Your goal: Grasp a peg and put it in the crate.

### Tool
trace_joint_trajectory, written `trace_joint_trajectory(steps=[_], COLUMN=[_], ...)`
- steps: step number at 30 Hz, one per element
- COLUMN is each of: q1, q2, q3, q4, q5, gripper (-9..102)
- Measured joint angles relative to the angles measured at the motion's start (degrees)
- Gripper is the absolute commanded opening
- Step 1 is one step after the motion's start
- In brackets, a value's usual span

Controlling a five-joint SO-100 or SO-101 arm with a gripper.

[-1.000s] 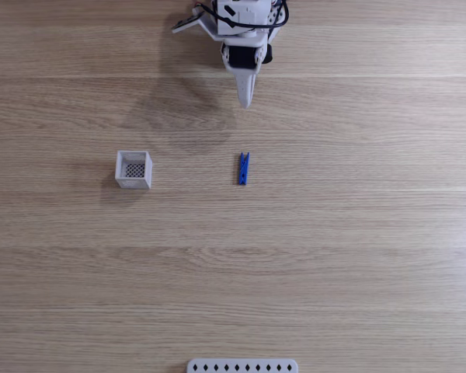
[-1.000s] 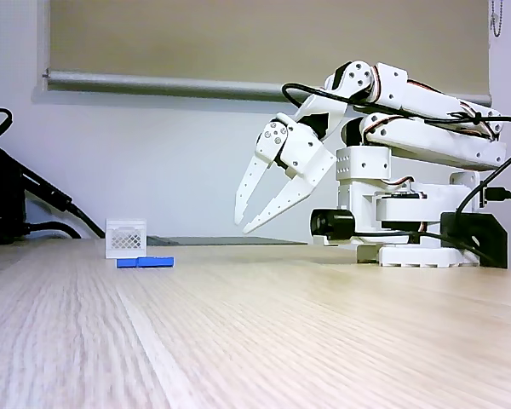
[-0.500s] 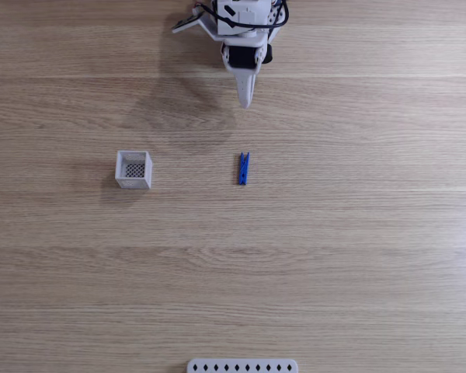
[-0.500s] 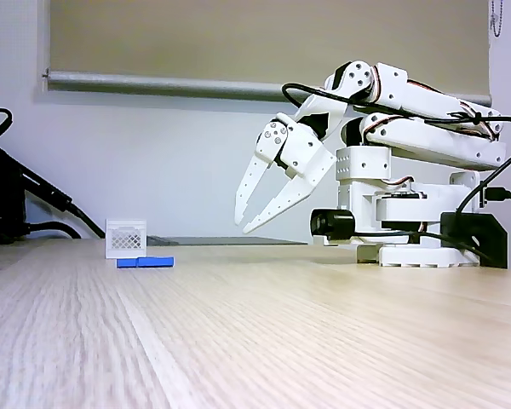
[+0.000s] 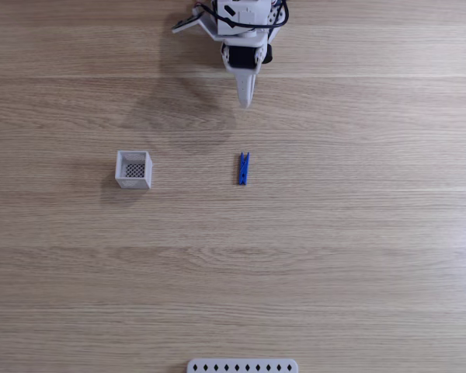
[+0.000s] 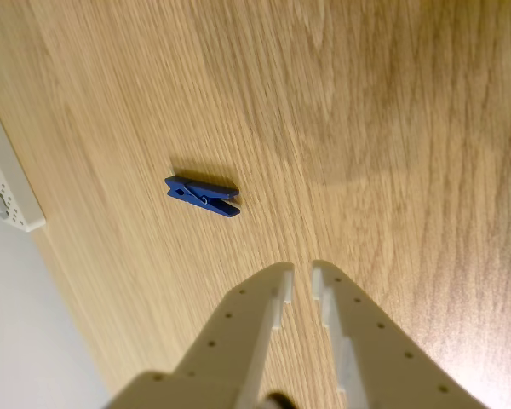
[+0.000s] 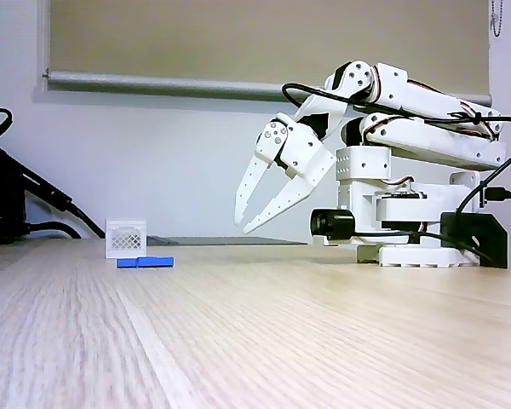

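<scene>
The blue peg lies flat on the wooden table, a short way in front of my gripper. In the wrist view the peg sits ahead of and slightly left of the fingertips. My gripper holds nothing, and its fingers are drawn together with only a thin slit between them. From the side, the gripper hangs above the table, pointing down toward the peg. The white crate with its dark mesh bottom stands left of the peg, also seen behind it in the side view.
A long white strip with diamond holes lies at the table's bottom edge. A white perforated piece shows at the left of the wrist view. Black cables sit at the left of the side view. The arm's base stands at the right.
</scene>
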Motion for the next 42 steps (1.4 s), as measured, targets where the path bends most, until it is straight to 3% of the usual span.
trace_joint_trajectory(steps=[25,33,37,42], q1=[0.00,0.00,0.00,0.00], q2=[-0.35,-16.70,-29.09,-47.20], q3=[0.00,-3.96,-11.16,-25.05], q4=[0.00,-0.09,-2.72,-7.47], q5=[0.00,-0.44,-6.42,-22.85], gripper=[1,1,1,1])
